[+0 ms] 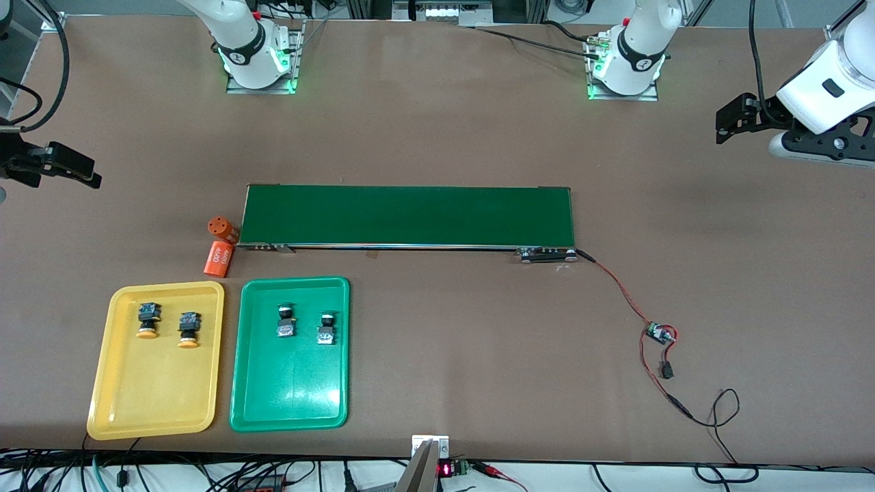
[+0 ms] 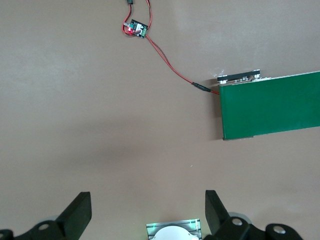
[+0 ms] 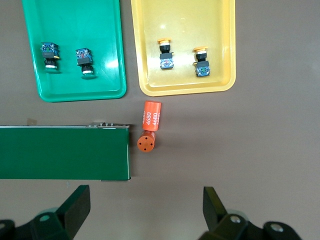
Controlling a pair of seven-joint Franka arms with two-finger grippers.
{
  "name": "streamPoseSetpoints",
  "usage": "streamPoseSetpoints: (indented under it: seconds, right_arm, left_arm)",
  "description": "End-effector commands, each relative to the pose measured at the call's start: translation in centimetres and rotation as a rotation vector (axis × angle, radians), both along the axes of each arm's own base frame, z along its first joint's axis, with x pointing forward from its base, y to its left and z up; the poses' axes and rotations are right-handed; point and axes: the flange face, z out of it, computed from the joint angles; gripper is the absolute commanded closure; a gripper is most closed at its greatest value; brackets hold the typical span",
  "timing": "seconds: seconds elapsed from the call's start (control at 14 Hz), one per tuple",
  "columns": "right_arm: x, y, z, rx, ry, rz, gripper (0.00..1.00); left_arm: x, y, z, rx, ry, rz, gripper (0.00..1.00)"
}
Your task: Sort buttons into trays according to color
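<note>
Four buttons (image 1: pixel 148 319) already lie sorted: we see yellow caps in the yellow tray (image 1: pixel 116 383), green in the green tray (image 1: pixel 294 396). Both released grippers, left (image 1: pixel 735 123) and right (image 1: pixel 65 164), wait over bare desk (image 1: pixel 437 137), right arm nearer.

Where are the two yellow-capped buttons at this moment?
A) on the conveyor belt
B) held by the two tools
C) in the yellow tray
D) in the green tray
C: both yellow-capped buttons lie in the yellow tray, with the two green-capped ones in the green tray.
</note>
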Motion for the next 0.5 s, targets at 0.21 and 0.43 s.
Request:
streamPoseSetpoints:
  seconds: [0.21, 0.43]
  right_arm:
    - [-4.3, -1.2, 1.6, 0.029, -0.046, -0.015, 0.00]
    - [-4.4, -0.9, 1.5, 0.018, -0.031, -0.006, 0.00]
  left_arm:
    - [-0.1, 0.1, 0.7, -0.007, 0.004, -0.003, 0.00]
    - [-0.1, 0.1, 0.7, -0.007, 0.004, -0.003, 0.00]
